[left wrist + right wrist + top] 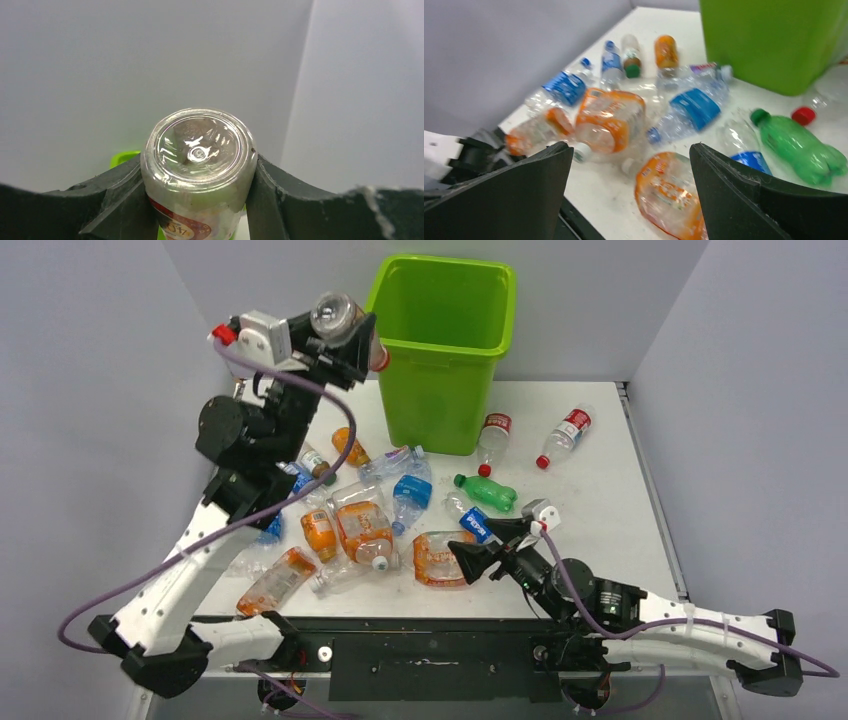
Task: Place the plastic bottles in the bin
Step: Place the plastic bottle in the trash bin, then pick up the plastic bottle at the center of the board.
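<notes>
My left gripper [345,335] is raised beside the left rim of the lime-green bin [440,350] and is shut on a clear bottle with a red label [197,165], base toward the wrist camera. My right gripper [487,552] is open and empty, well above the table and a crushed orange-labelled bottle [437,558], which lies between its fingers in the right wrist view [669,192]. Several other bottles lie on the table, among them a green one [487,492] and two clear red-labelled ones [566,434] by the bin.
Grey walls close in the table on the left, back and right. A cluster of orange and blue-labelled bottles [350,525] covers the table's left middle. The black base rail [420,640] runs along the near edge.
</notes>
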{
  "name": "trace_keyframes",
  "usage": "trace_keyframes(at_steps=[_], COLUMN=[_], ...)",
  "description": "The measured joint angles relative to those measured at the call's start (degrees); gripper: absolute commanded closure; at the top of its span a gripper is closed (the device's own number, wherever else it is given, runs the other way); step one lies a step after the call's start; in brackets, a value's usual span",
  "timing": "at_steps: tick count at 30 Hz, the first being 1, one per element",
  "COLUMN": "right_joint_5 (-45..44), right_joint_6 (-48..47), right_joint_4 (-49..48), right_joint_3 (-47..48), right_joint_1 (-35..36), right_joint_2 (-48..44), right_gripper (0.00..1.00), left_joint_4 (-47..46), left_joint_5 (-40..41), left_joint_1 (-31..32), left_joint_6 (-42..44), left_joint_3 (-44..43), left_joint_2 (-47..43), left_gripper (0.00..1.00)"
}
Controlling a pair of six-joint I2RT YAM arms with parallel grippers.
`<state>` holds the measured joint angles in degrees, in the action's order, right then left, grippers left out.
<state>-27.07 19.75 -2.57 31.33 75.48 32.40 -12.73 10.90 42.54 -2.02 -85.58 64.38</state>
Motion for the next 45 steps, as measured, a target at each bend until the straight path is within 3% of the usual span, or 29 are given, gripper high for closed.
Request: trace_keyframes(at_steps=[5,9,16,20,21,23,24,26,28,31,34,39,45], right_joint_5=[-10.88,-17.27,-17.31,-17.44,-17.53,-17.79,-17.90,-18.45,-19.08,-20.63,-22.32,-24.81,-26.51], right_joint_6=[5.51,10.91,13.57,13.73,13.66,13.22,13.03,12.63,12.46,12.66,13.66,16.50,20.02], right_joint_4=[3.80,6.86,10.23,11.54,11.85,12.59,12.90,14.12,15.28,17.66,19.96,23.80,26.84], right_joint_3=[-4.74,-7.85,-9.75,-9.70,-9.70,-9.68,-9.66,-9.18,-8.41,-6.62,-5.11,-3.37,-2.27], right_joint_1=[0.00,-0.02,0.00,0.00,0.00,0.00,0.00,0.00,0.00,0.00,0.00,-0.02,-0.70], right_joint_2=[0.37,-0.15,-1.46,-2.03,-2.25,-2.95,-3.17,-3.82,-4.39,-5.25,-5.97,-5.86,-0.90], right_gripper=[0.10,0.10,0.10,0.10,0.10,0.10,0.10,0.10,0.10,0.10,0.10,0.10,0.10], left_joint_4=[-7.23,-9.09,-10.36,-7.96,-7.45,-6.95,-6.56,-5.95,-5.75,-6.69,-8.26,-7.80,2.25], left_joint_5=[-5.81,-10.21,-14.78,-14.69,-14.64,-14.60,-14.60,-14.56,-14.34,-14.14,-13.94,-12.63,-9.46], left_joint_1=[-10.91,-13.97,-16.46,-16.94,-17.07,-17.27,-17.40,-17.51,-17.53,-17.51,-17.51,-17.44,-17.35], left_joint_6=[-3.54,-5.57,-9.55,-10.23,-10.54,-10.93,-11.10,-11.32,-11.87,-12.94,-13.88,-13.97,-11.72], left_joint_3=[-4.17,-10.69,-20.48,-25.79,-26.71,-26.99,-26.99,-27.10,-27.30,-25.57,-17.05,-0.24,16.02], left_joint_2=[10.97,20.96,34.47,40.19,41.38,42.32,42.62,42.97,42.97,40.83,33.68,14.58,-9.20], left_gripper=[1.00,1.00,0.98,0.72,0.61,0.26,0.15,0.05,0.04,0.04,0.04,0.04,0.04])
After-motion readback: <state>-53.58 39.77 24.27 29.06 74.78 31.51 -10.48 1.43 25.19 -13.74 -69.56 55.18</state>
